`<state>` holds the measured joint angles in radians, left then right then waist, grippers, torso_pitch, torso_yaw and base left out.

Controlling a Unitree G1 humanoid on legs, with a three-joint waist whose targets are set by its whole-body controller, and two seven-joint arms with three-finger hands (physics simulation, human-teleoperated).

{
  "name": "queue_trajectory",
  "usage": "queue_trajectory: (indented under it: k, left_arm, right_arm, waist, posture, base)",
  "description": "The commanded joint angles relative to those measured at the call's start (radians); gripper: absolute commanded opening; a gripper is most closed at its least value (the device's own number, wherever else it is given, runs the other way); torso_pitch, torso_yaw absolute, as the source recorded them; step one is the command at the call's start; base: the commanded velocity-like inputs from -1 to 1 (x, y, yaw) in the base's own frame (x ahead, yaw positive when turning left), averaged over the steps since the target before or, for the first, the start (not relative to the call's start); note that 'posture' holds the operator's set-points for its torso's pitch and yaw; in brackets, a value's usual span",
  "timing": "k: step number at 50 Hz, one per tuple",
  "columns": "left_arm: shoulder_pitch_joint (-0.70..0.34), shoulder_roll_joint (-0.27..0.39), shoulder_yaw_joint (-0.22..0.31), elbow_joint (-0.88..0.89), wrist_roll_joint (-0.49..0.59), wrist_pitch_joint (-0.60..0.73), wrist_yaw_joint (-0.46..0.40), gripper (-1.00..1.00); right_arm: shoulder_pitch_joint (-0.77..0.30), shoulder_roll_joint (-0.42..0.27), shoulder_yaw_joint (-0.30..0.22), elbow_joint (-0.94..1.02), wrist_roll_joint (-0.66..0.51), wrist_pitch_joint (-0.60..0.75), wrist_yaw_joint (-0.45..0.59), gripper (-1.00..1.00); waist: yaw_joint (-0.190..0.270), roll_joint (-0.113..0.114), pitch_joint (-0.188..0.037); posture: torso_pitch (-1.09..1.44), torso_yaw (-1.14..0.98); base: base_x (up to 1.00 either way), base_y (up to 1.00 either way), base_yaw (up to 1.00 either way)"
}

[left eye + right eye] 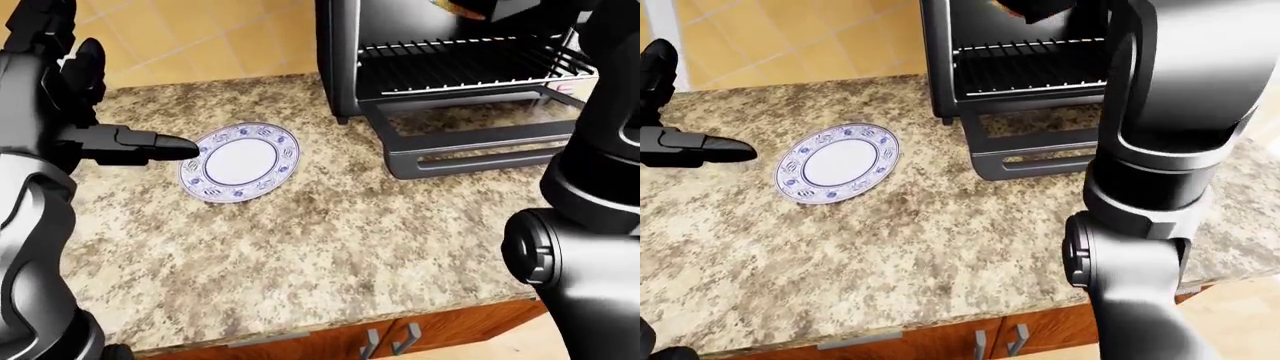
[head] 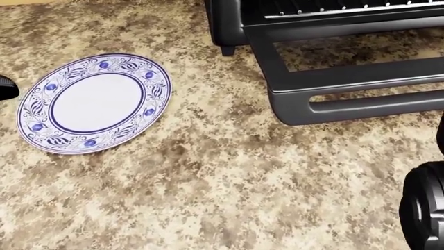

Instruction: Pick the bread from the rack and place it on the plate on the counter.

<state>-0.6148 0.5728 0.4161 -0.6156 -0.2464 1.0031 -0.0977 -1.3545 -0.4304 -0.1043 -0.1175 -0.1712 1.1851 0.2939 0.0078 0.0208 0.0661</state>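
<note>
While the right arm (image 1: 1170,135) reaches up to the toaster oven (image 1: 450,67), its hand is at the top edge of the eye views, and I can see only a dark part of it with something orange-brown beside it, probably the bread (image 1: 462,7). If the fingers are closed on the bread or only near it, I cannot tell, because the picture cuts them off.

The oven door (image 2: 347,88) lies folded down on the counter (image 2: 229,182), so the wire rack (image 1: 470,56) inside is free to reach from the front. No bread lies on the part of the rack that shows.

At the left of the oven, well apart from its door, the blue-patterned plate (image 2: 93,103) lies flat on the counter and nothing is on it yet. I think it stays there as the target, with free space all around it for putting the bread down.

The left hand (image 1: 110,139) hovers just at the left of the plate with its fingers spread and one finger pointing toward the rim; it holds nothing. My guess is that it only waits aside, so it does not block the way of the right arm.
</note>
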Motion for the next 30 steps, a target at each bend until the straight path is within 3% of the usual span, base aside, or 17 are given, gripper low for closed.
queue_trajectory:
  k: [1, 12, 30]
  left_arm:
    - [-0.025, 0.017, 0.01, -0.019, -0.001, -0.031, 0.01, 1.0]
    - [-0.013, 0.025, 0.029, -0.04, -0.03, -0.01, 0.028, 1.0]
    - [-0.003, 0.036, 0.047, -0.051, -0.067, 0.0, 0.053, 1.0]
  right_arm:
    - [-0.032, 0.006, -0.009, -0.011, 0.0, -0.018, -0.001, -1.0]
    - [-0.059, 0.101, 0.027, -0.132, 0.041, 0.098, 0.005, -1.0]
    - [-0.109, 0.143, 0.041, -0.045, 0.059, 0.04, -0.011, -1.0]
  waist:
    - [0.002, 0.005, -0.023]
    - [0.029, 0.014, -0.022]
    - [0.098, 0.018, -0.025]
  posture:
    - [0.0, 0.05]
    - [0.0, 0.1]
    - [0.0, 0.19]
  base:
    - [0.0, 0.0, 0.0]
    - [0.0, 0.0, 0.0]
    - [0.0, 0.0, 0.0]
